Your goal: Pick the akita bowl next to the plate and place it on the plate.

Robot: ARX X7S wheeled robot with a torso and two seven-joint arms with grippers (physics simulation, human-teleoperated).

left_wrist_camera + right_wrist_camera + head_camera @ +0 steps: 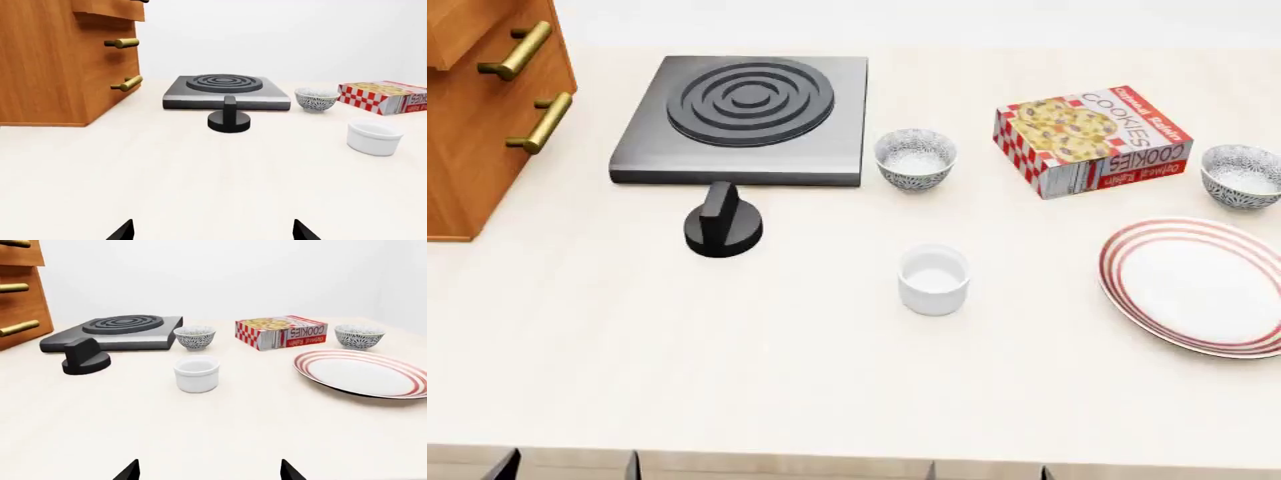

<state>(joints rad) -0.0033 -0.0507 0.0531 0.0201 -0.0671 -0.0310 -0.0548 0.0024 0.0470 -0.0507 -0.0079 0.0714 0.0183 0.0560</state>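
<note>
The akita bowl (1241,175) (359,336), speckled grey on white, stands upright just behind the plate (1198,288) (363,374), a wide white plate with red rings at the table's right. An identical second bowl (916,158) (194,336) (316,99) sits beside the stove, far from the plate. My left gripper (213,232) is open, low over bare table, with only its two dark fingertips showing. My right gripper (209,471) is open too, short of the white cup and well back from the bowl and plate. Both grippers' fingertips show at the bottom edge of the head view.
A black stove plate (745,115) with a loose black knob (722,228) in front lies at the back left. A wooden drawer cabinet (487,110) stands at the far left. A cookie box (1090,138) lies between the bowls. A plain white cup (934,280) stands mid-table.
</note>
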